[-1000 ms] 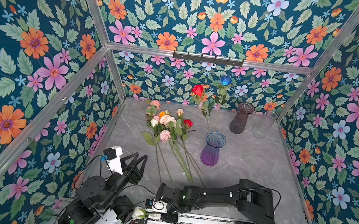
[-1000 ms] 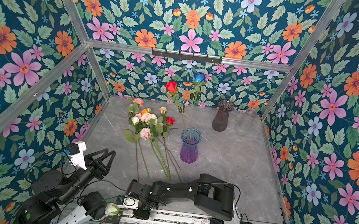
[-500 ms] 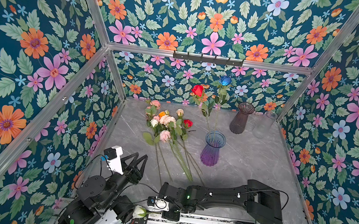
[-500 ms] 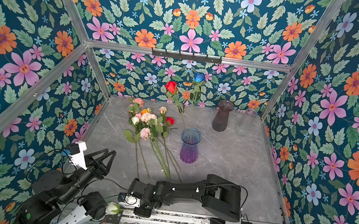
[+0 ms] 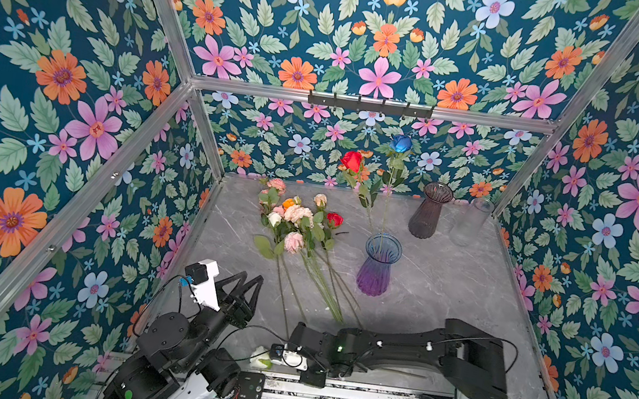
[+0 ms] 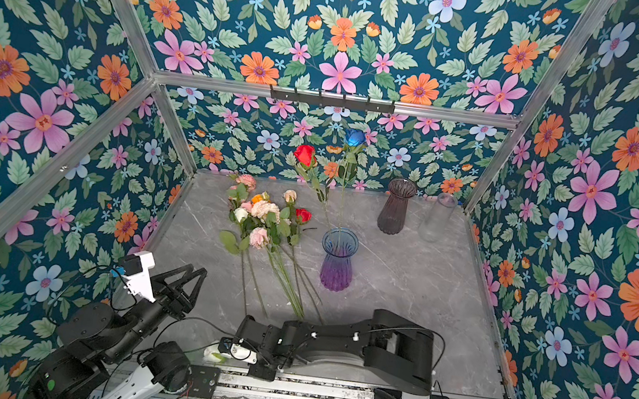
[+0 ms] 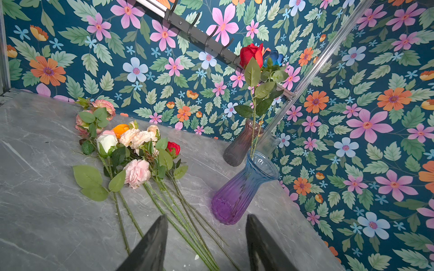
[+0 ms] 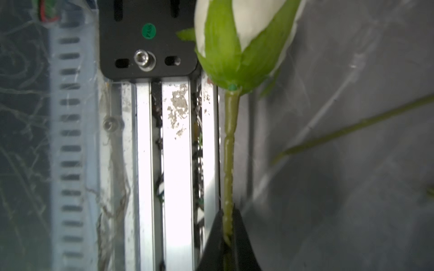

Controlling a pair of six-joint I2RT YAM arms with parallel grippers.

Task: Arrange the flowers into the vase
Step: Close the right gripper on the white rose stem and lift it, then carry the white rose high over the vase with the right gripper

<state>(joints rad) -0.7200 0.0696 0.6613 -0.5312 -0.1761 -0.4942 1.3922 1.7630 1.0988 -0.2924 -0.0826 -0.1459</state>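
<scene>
Scene: grey marbled table [image 5: 457, 286] is sitting within floral-papered walls [image 5: 69, 113] | right pincer [image 8: 227, 226] is clamping the green stem of a white rosebud [image 8: 244, 35] at the table's near edge | left pincer [image 7: 207, 218] is hanging open, empty | mixed flower bunch [image 5: 297, 227] is lying beside blue-to-purple ribbed glass vase [image 5: 378, 265], red rose [image 5: 351, 159] and blue rose [image 5: 400, 143] standing inside

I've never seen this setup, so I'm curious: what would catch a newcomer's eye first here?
The loud floral wallpaper covers every wall around the grey table. Mid-table stands a blue-to-purple vase holding a red rose and a blue rose, with a bunch of loose flowers lying left of it in both top views. At the front rail, the right hand is shut on the stem of a white rose.
</scene>
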